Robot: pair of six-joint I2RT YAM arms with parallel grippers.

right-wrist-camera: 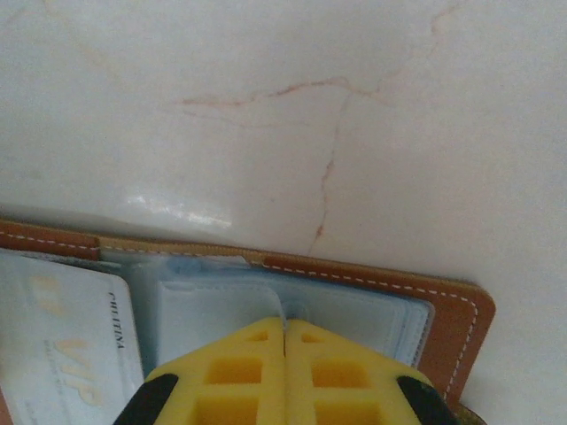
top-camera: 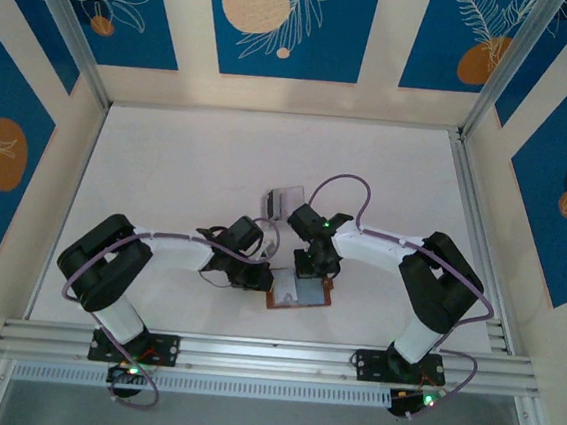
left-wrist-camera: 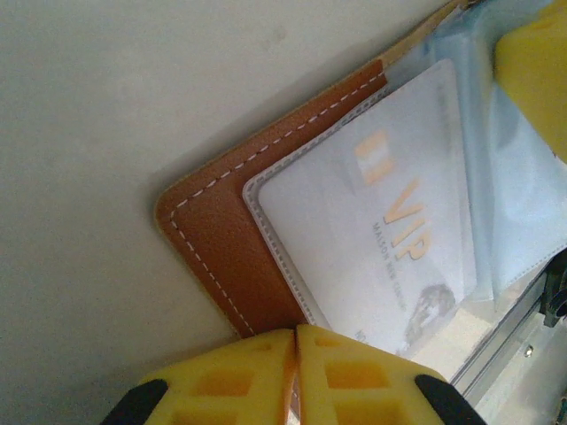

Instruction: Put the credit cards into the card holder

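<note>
Left wrist view has the left gripper (left-wrist-camera: 295, 350), yellow fingers (left-wrist-camera: 230, 372) slightly apart, at the edge of the small brown leather folding wallet (left-wrist-camera: 221, 239), which lies open on the white table (left-wrist-camera: 89, 133) with a greyish rectangular VIP card (left-wrist-camera: 372, 221) tucked inside. Beyond it, the right gripper (right-wrist-camera: 283, 341) is squeezed closed, tips on the bluish-grey pocket film (right-wrist-camera: 204, 310), which could snag if that arm drags. Farther back sits a grey slotted plastic stand (top-camera: 287, 201); a tug on the leather might fold the wallet and spill the card.
</note>
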